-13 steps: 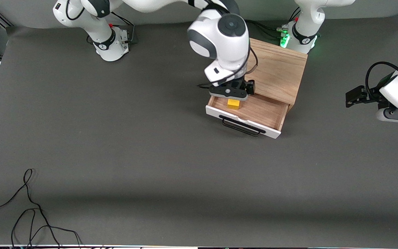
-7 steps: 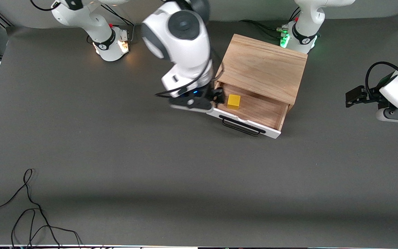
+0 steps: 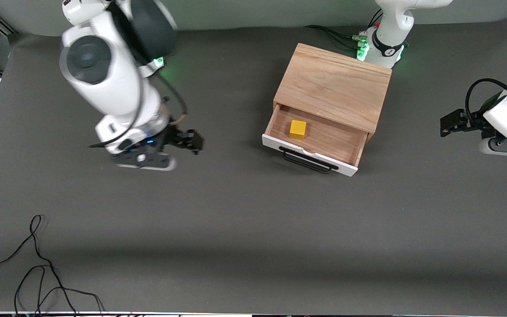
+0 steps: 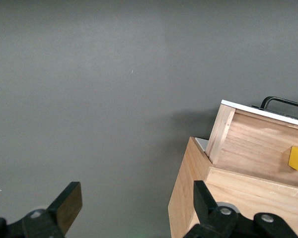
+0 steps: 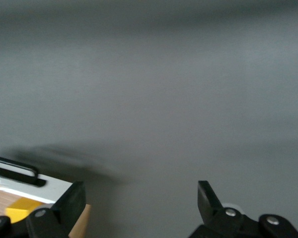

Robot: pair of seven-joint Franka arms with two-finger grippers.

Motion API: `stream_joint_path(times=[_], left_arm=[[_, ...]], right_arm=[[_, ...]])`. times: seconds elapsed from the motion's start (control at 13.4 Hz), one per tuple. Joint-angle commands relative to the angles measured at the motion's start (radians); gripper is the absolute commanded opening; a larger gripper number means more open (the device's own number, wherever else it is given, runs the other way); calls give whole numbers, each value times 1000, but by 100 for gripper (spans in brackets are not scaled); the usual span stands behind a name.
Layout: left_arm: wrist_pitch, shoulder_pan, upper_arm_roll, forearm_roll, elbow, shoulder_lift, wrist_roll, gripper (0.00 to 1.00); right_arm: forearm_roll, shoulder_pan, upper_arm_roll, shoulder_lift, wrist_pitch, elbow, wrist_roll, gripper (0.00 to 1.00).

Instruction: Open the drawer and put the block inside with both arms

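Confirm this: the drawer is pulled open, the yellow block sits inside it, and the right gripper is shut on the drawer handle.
Not quite. The drawer is open with the yellow block inside, but the right gripper is open and over bare table toward the right arm's end, away from the handle. The front view shows it.

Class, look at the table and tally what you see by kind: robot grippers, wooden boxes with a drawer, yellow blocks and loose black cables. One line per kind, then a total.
Grippers: 2, the right gripper and the left gripper
Wooden box with open drawer: 1
Yellow block: 1
Loose black cable: 1
Total: 5
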Motion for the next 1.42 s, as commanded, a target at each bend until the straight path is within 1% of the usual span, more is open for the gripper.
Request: stream_joint_path(times=[0.0,0.07,0.22,0.3,0.45,0.67,0.82,0.9,0.97,1.12,1.27,1.35], left_arm=[[-9,-11,5,13,13,3,14,100],[-9,-9,6,13,13,1,14,100],[-9,-9,5,13,13,3,14,100],[-8,-9,6,13,13,1,14,100],[-7,-9,6,13,13,3,14,100],[-7,-9,6,13,13,3,14,100],[-7,-9,5,13,13,3,14,100],[-7,-9,6,13,13,3,14,100],[-7,-9,6,13,13,3,14,100],[-7,-9,5,13,13,3,14,100],[-6,-9,5,13,13,3,14,100],[-6,-9,5,13,13,3,14,100]], right_arm=[[10,-121,21,-111,25,-158,-123,100],[24,-159,22,-151,31,-206,-153,100],[24,-225,25,-203,44,-267,-161,100],[24,-262,39,-220,53,-280,-169,100],[12,-362,99,-242,56,-280,-207,100],[-2,-449,101,-292,54,-335,-308,100],[-5,-479,94,-315,47,-366,-342,100],[-22,-483,94,-331,50,-390,-353,100],[-60,-483,99,-341,54,-401,-353,100],[-64,-486,101,-338,68,-413,-359,100],[-62,-486,101,-337,122,-441,-399,100],[-60,-486,101,-332,125,-439,-399,100]])
